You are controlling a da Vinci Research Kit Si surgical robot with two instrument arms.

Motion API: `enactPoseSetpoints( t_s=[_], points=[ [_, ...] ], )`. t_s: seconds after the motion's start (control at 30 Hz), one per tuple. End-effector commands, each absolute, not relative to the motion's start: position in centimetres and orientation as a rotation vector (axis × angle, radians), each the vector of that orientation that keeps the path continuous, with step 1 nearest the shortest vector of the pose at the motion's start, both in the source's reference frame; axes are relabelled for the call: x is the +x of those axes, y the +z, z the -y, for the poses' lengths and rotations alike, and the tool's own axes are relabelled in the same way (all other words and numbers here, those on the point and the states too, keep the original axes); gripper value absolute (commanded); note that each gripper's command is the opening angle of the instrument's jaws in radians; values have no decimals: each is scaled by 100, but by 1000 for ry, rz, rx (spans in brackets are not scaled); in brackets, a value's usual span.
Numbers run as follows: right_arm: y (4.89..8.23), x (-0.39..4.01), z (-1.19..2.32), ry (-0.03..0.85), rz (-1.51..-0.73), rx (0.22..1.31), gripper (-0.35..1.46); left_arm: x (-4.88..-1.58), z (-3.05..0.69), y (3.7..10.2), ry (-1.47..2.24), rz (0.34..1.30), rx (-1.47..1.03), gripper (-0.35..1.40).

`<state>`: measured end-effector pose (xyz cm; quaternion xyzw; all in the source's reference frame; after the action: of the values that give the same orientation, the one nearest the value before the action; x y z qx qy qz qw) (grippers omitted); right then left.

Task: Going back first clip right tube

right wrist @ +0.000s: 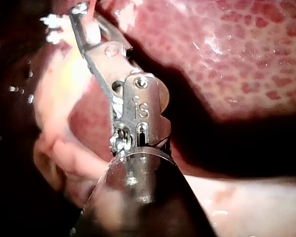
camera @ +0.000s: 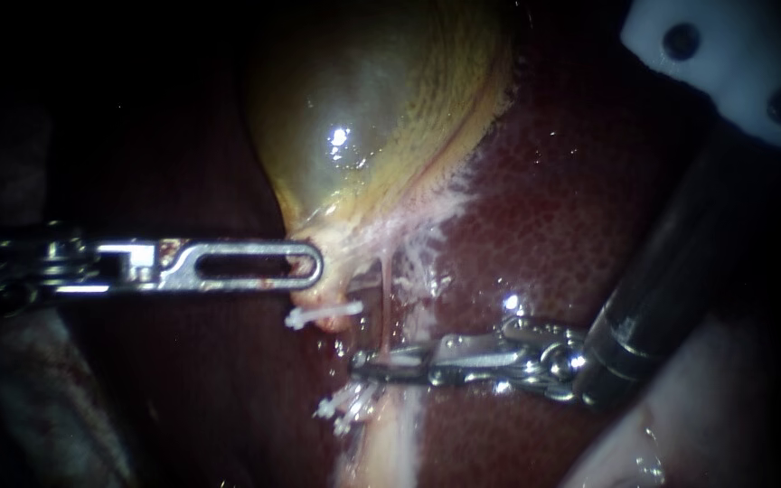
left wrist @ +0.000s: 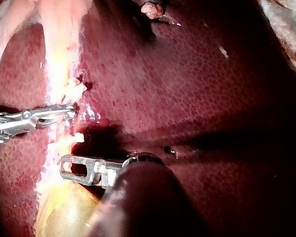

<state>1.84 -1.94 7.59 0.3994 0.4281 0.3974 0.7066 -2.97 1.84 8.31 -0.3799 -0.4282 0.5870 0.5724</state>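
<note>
The right instrument [camera: 368,363] lies with its jaws drawn narrow, a thin gap showing between them. Their tips sit across a pale tube [camera: 389,438] that runs from the gallbladder [camera: 363,99] down over the liver [camera: 553,217]. Whether both jaws touch the tube cannot be told, nor whether this is the task's right tube. The jaws' long axis crosses the tube's almost squarely. One white clip [camera: 323,315] sits just beside the tips on the gallbladder side, and two more white clips sit just beside them on the far side, so the tips lie between the one and the pair. The way out appears to be straight back along the instrument's own shaft, toward the endoscope view's right, without swinging into any clip. The left instrument [camera: 305,268], near the upper clip, appears clamped on the gallbladder's narrow neck and holds it taut.
</note>
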Motion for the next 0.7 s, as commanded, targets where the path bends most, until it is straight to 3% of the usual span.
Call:
enactPoseSetpoints(
  t_s=[0.03, 0.43, 0.7],
  points=[
    [759, 184, 194, 883, -951, 887, -35, -297, -184, 831, 1376, 1005, -891, -35],
    [759, 184, 194, 882, -951, 888, -34, -297, -184, 831, 1376, 1004, -891, -35],
    [759, 184, 193, 835, -967, 860, 6, -297, -184, 831, 1376, 1004, -891, -35]
  ],
)
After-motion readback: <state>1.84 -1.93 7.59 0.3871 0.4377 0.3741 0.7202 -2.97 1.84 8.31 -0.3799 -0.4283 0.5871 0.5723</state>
